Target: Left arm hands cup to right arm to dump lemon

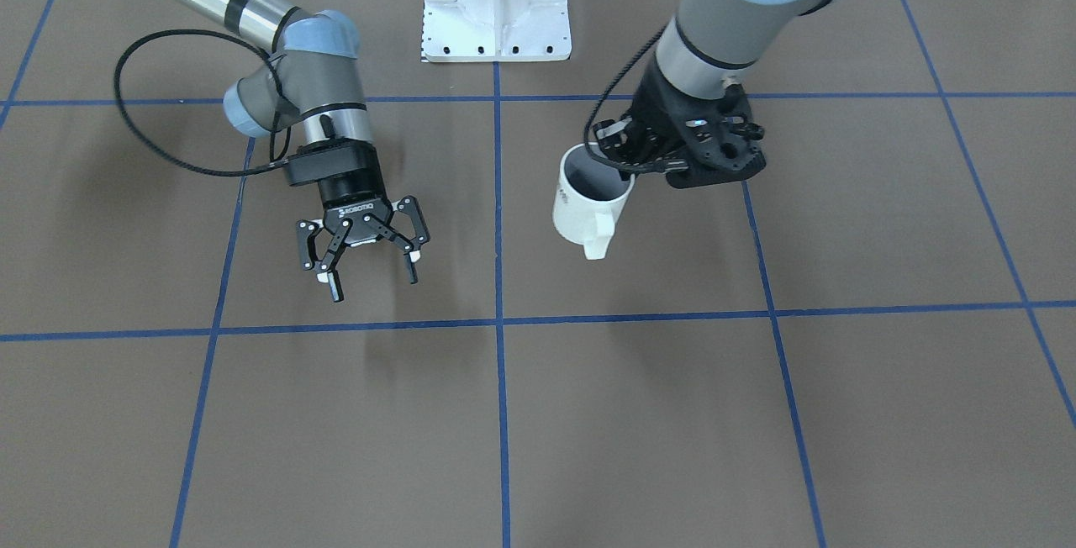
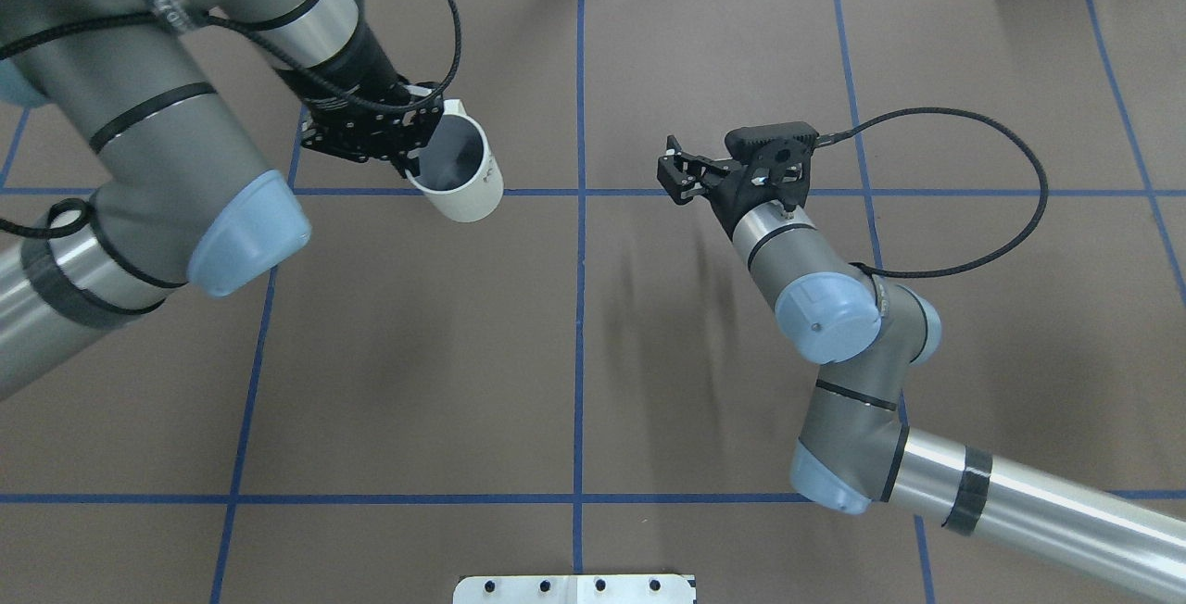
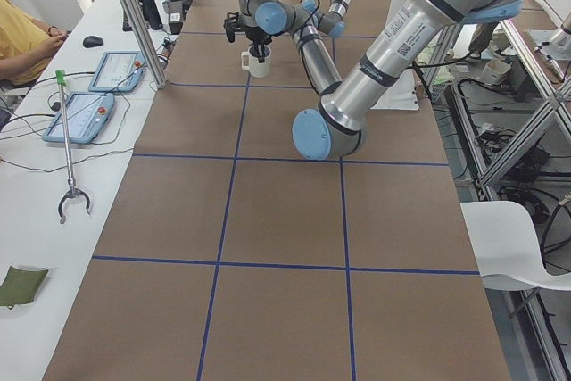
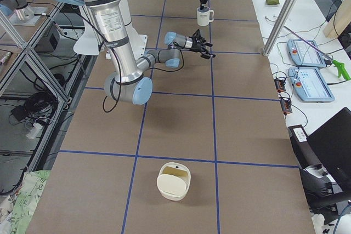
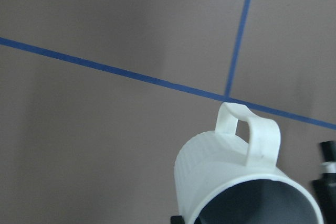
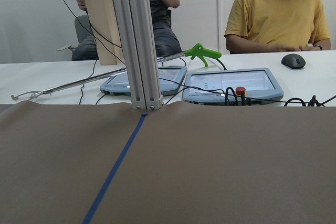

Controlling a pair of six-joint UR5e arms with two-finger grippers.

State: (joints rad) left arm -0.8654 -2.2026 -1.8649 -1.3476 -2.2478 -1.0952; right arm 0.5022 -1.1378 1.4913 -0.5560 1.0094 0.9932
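Note:
The cream-white cup (image 1: 588,203) hangs tilted above the brown table, its blocky handle (image 1: 598,239) pointing away from the robot. My left gripper (image 1: 620,166) is shut on the cup's rim, one finger inside the grey interior. In the overhead view the same cup (image 2: 456,170) sits under the left gripper (image 2: 415,156), left of the centre line. The left wrist view shows the cup (image 5: 236,182) from behind its mouth. The lemon is hidden. My right gripper (image 1: 374,279) stands open and empty on the other side of the centre line, apart from the cup, also visible from above (image 2: 676,180).
The white robot base plate (image 1: 496,18) sits at the table's robot side. A cream lidded container (image 4: 174,179) stands far down the table towards its right end. An aluminium post (image 6: 137,40), control tablets (image 6: 231,83) and seated people line the operators' edge.

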